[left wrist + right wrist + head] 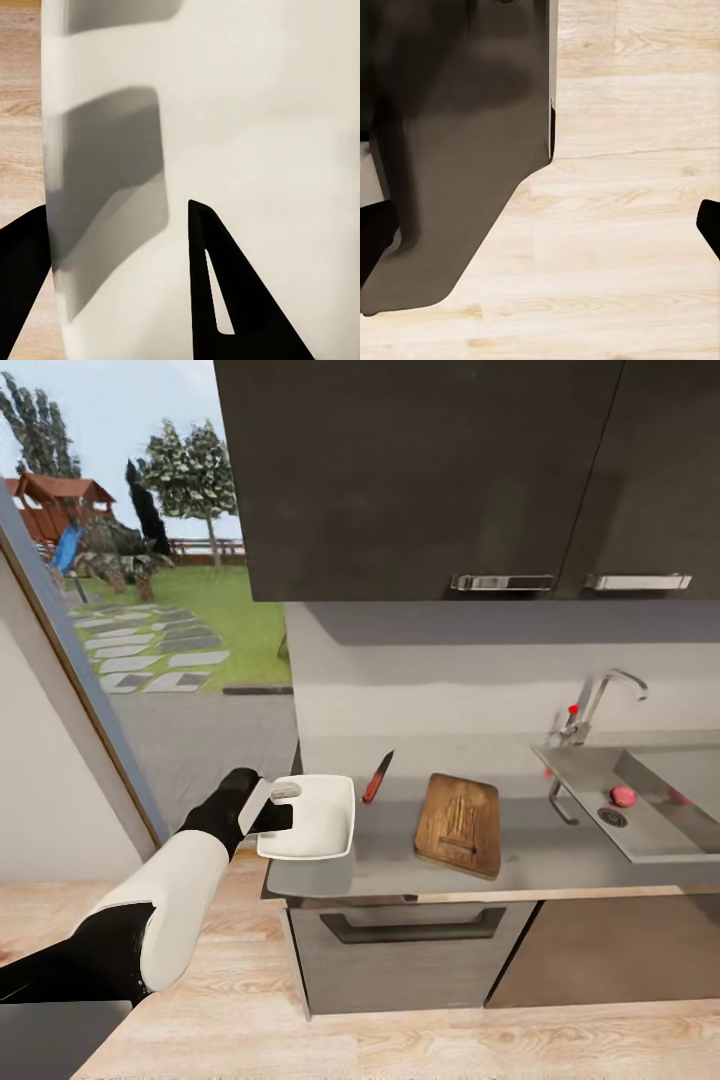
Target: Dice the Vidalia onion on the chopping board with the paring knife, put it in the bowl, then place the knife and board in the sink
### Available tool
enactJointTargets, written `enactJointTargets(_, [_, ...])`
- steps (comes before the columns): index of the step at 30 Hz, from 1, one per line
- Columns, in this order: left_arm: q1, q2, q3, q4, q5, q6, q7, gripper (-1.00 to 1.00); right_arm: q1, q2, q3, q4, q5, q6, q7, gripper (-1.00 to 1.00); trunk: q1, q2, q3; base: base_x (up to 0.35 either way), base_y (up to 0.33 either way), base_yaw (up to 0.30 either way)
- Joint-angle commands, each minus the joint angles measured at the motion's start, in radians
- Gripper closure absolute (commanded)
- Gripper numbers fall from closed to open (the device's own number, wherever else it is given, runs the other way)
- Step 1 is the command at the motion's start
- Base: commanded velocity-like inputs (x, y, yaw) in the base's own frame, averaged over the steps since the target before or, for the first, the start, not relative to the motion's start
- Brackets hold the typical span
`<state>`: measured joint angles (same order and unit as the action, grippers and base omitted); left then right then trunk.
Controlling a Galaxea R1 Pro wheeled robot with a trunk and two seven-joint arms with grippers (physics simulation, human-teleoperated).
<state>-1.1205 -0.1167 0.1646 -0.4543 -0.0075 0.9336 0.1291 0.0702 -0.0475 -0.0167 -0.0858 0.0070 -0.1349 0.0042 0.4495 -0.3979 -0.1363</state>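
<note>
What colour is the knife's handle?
Red: the paring knife lies on the countertop, best seen in the head view.

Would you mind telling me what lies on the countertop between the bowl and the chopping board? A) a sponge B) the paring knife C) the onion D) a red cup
B: in the head view the paring knife lies on the countertop between the bowl and the chopping board, while the onion sits in the sink.
</note>
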Motion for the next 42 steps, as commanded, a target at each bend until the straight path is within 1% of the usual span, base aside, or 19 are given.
enactJointTargets(1, [-0.001,-0.001,0.007,-0.001,0.001,0.004,0.004,1.00,0.000,0.000,-0.002,-0.002,0.001,-0.002,0.000,-1.00,0.001,-0.002,-0.003,0.000,0.000,0.000])
enactJointTargets(6, [-0.001,-0.001,0.007,-0.001,0.001,0.004,0.004,1.00,0.000,0.000,-0.002,-0.002,0.001,-0.002,0.000,-1.00,0.001,-0.002,-0.009,0.000,0.000,0.000])
enactJointTargets(26, [-0.001,-0.001,0.009,0.000,0.002,0.011,0.007,1.00,0.000,0.000,-0.002,-0.002,0.001,-0.002,0.000,-1.00,0.001,-0.002,-0.010,0.000,0.000,0.000])
enactJointTargets(36, [-0.001,-0.001,0.009,0.000,0.002,0.011,0.007,1.00,0.000,0.000,-0.002,-0.002,0.001,-0.001,0.000,-1.00,0.001,-0.002,-0.023,0.000,0.000,0.000])
enactJointTargets(42, [-0.001,-0.001,0.008,0.001,0.002,0.012,0.007,1.00,0.000,0.000,-0.002,-0.002,0.001,-0.001,0.000,-1.00,0.001,-0.002,-0.026,0.000,0.000,0.000])
